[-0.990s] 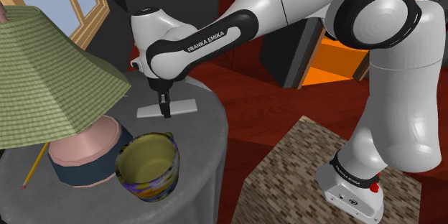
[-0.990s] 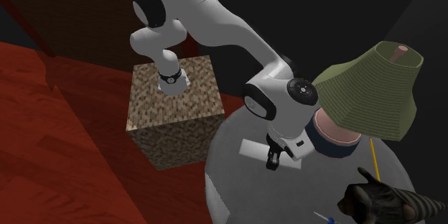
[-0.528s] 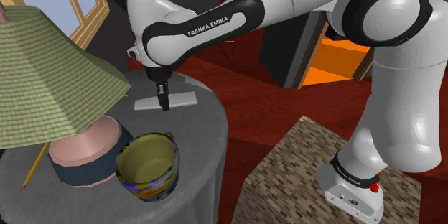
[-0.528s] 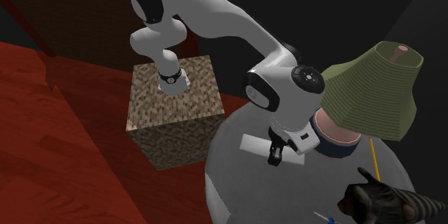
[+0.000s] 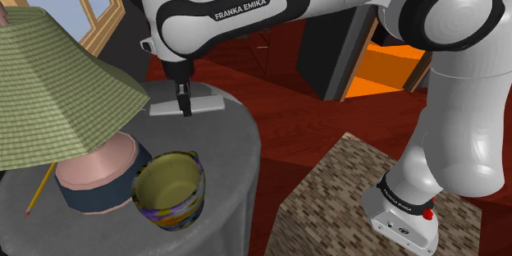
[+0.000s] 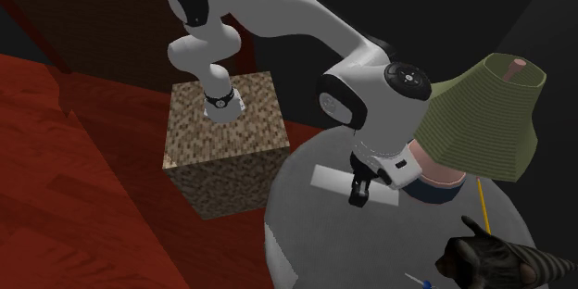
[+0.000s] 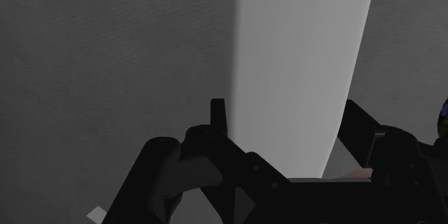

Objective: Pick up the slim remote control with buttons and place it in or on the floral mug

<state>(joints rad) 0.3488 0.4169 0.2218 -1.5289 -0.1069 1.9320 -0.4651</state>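
The claw (image 5: 186,107) is clenched on the slim remote (image 5: 209,102), drawn as a plain pale grey slab with no buttons to be made out. In the wrist view the two black fingers (image 7: 217,111) press against its long edges, with the remote (image 7: 301,43) running straight away from the claw (image 7: 285,108) over the grey counter (image 7: 108,57). The slab lies level and crosswise in the grip, sticking out on both sides of the claw (image 6: 357,194) in the second exterior view, where the remote (image 6: 329,178) sits above the round counter (image 6: 296,232). Whether it is clear of the top cannot be told. The floral mug (image 5: 168,190) stands upright and well apart from the claw, nearer the shoulder camera, with an olive inside and a blue, purple and yellow outside. Touching the mug, on the side away from the arm's stand (image 5: 328,205), is a lamp (image 5: 57,90) with a green shade and a pink base, and a yellow pencil (image 5: 39,189) lies by it.
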